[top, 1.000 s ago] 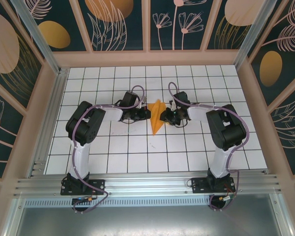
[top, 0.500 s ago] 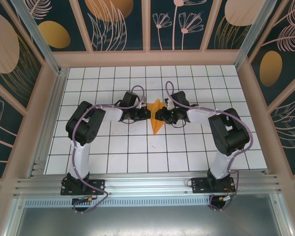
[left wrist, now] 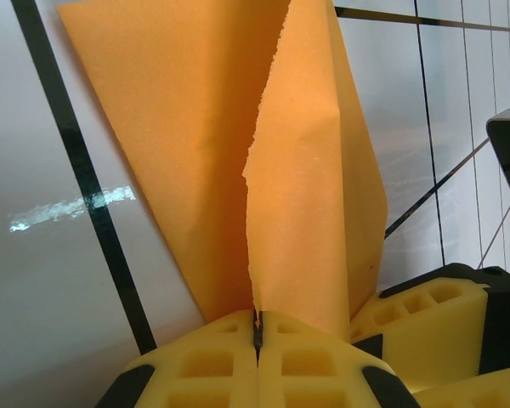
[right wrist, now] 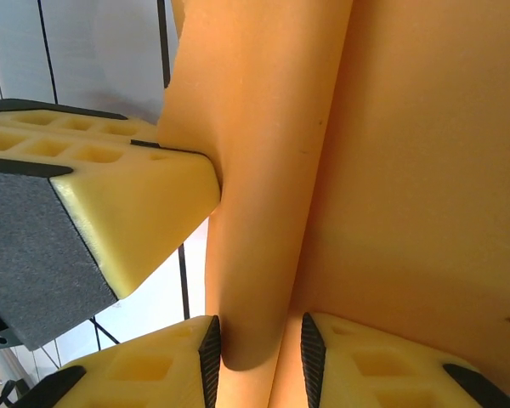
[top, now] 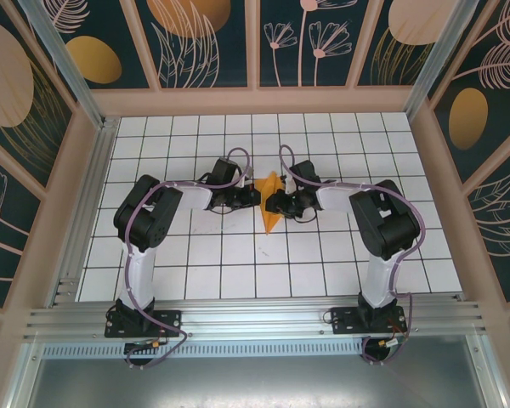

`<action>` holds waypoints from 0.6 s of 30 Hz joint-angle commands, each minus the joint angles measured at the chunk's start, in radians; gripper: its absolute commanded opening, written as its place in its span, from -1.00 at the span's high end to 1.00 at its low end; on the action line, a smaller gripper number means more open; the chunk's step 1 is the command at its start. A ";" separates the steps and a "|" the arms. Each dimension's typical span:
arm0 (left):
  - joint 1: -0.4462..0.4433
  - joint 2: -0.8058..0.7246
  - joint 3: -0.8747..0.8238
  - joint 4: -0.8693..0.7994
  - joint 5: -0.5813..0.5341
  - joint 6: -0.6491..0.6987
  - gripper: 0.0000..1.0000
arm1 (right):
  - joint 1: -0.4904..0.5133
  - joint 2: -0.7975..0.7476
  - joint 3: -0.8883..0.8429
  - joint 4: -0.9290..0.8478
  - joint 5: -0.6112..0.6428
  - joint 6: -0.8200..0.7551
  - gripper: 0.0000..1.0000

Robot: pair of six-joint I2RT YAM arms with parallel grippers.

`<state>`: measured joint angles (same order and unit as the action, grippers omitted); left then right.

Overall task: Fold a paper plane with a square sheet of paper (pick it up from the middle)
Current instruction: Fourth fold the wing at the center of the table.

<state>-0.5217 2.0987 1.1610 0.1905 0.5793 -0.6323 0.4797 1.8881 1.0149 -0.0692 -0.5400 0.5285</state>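
- The table [top: 195,263] is white, ruled into square tiles by thin dark lines. It takes up the middle of the overhead view.
- Pale wooden ledges border it at 9, 12 and 3 o'clock. Above them stand dark teal wall panels [top: 204,42] printed with flowers, leaves and orange ovals.
- An aluminium rail [top: 255,319] runs along the 6 o'clock edge, with the two arm bases bolted to it at about 7 and 5 o'clock.
- The folded orange paper [top: 270,219] sits near the table's centre, slightly toward 12 o'clock. It is a narrow pointed shape with its tip toward 6 o'clock.
- The left gripper [top: 256,197] meets the paper from its 9 o'clock side. In the left wrist view its yellow fingers [left wrist: 257,327] are pressed together, with a creased edge of the paper [left wrist: 306,212] clamped in the seam.
- The right gripper [top: 272,202] reaches in from 3 o'clock. In the right wrist view its fingers [right wrist: 259,340] stand a little apart with a rounded fold of the paper [right wrist: 408,170] between them. I cannot tell whether they pinch it.
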 commanded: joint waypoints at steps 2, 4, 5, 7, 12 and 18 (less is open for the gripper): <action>0.000 0.022 -0.030 -0.030 -0.004 0.001 1.00 | 0.005 0.031 0.021 -0.027 0.018 -0.027 0.36; 0.001 0.014 -0.032 -0.015 0.005 -0.014 0.87 | 0.006 0.037 0.019 -0.033 0.024 -0.030 0.40; 0.001 0.008 -0.034 -0.002 0.014 -0.026 0.75 | 0.005 0.040 0.017 -0.034 0.027 -0.030 0.40; 0.001 -0.010 -0.050 0.047 0.039 -0.055 0.65 | 0.006 0.049 0.018 -0.044 0.033 -0.032 0.41; 0.000 -0.047 -0.089 0.122 0.056 -0.095 0.46 | 0.013 0.071 0.028 -0.076 0.071 -0.039 0.42; 0.000 -0.046 -0.102 0.113 0.038 -0.087 0.47 | 0.028 0.092 0.041 -0.115 0.125 -0.058 0.43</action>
<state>-0.5205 2.0651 1.0805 0.3183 0.6193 -0.7116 0.4911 1.9186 1.0576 -0.1123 -0.5125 0.5030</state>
